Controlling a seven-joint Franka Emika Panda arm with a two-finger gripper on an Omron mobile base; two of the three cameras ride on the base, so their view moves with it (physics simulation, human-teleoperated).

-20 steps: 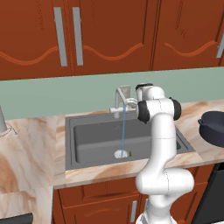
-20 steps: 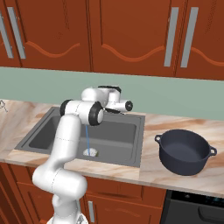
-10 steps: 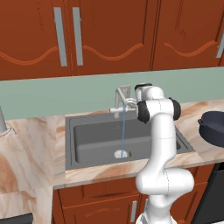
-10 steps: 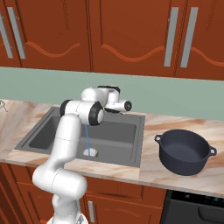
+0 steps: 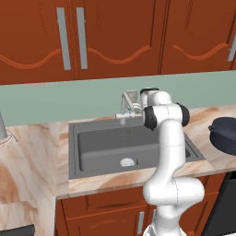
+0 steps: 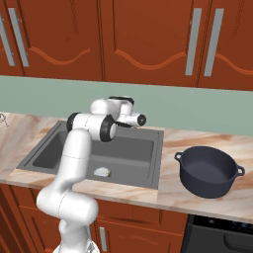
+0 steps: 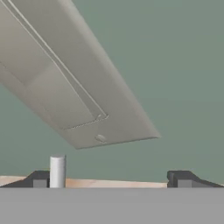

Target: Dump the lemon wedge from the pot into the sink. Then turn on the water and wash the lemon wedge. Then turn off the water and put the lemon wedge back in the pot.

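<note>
Tool point(image 7: 111, 177) fingers stand apart at the faucet point(image 5: 127, 105), no water running. Lemon wedge point(image 5: 136, 161) lies beside the sink point(image 5: 97, 156) drain; pot point(image 6: 209, 171) waits empty, right. Washing looks done; return remains.

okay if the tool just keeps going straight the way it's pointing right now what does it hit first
Most likely the green backsplash wall. The open tool faces it, with the grey faucet plate slanting across just above its line. Depth is hard to judge, so the plate could come first.
</note>
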